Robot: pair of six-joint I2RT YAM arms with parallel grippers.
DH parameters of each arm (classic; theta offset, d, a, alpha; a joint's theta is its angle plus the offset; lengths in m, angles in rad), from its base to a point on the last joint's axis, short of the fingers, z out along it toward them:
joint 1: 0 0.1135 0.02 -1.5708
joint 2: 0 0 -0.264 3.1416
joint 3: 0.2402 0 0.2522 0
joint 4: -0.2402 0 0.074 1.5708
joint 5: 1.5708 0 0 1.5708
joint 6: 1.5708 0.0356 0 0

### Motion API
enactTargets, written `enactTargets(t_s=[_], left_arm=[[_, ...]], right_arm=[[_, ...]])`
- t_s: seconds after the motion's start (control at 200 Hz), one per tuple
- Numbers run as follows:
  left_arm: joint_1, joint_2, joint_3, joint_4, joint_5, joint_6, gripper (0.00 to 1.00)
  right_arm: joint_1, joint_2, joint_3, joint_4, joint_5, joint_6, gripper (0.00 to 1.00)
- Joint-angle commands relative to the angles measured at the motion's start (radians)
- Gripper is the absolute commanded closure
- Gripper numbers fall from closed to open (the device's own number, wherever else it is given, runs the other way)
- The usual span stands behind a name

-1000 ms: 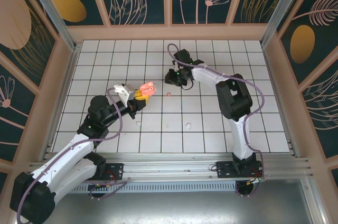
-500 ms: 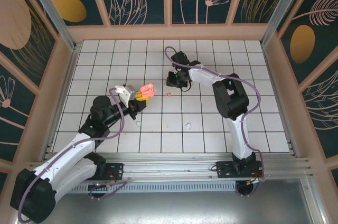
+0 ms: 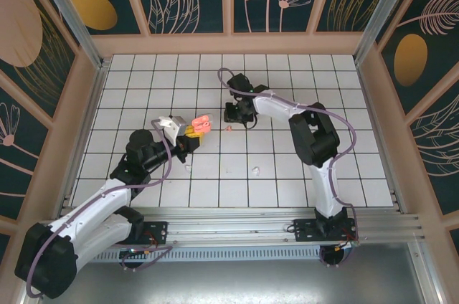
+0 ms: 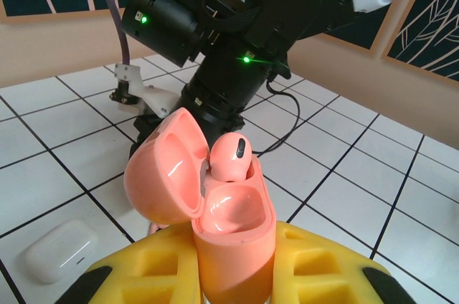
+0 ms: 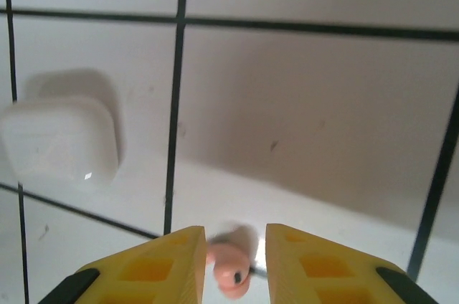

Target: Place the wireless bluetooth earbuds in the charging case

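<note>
My left gripper [image 4: 233, 275] is shut on the salmon-pink charging case [image 4: 233, 225], held upright with its lid open. One pink earbud [image 4: 231, 158] sits in the far socket and the near socket is bare. In the top view the case [image 3: 203, 123] hangs just left of the floor's middle. My right gripper [image 5: 235, 247] points down at the tiles, its yellow fingers narrowly apart on either side of a second pink earbud [image 5: 231, 268]. That earbud is close to the left finger, with a gap to the right one. It lies on the floor [image 3: 229, 128] below the right gripper [image 3: 233, 112].
A shut white charging case [image 5: 61, 139] lies on the tiles left of the right gripper and also appears beside the left fingers [image 4: 61, 250]. Two white earbuds [image 3: 188, 168] [image 3: 255, 171] lie nearer the arm bases. Wooden walls [image 3: 93, 82] ring the tiled floor.
The right gripper has shifted slightly left and toward the pink earbud on the floor. The left arm has lowered slightly with the case still in its grip.
</note>
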Motion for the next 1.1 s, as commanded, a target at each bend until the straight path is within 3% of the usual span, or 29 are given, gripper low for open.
enactTargets(t_s=[0.0, 0.25, 1.096], left_arm=[[-0.003, 0.010, 0.028, 0.041, -0.010, -0.009, 1.00], [-0.003, 0.031, 0.036, 0.053, -0.002, -0.020, 1.00], [-0.003, 0.023, 0.034, 0.022, -0.014, -0.006, 1.00]], right_arm=[[0.018, -0.075, -0.032, -0.051, 0.034, -0.007, 0.71], [0.037, -0.083, -0.065, -0.031, 0.038, -0.001, 0.77], [0.049, 0.004, -0.023, -0.037, 0.034, -0.020, 0.75]])
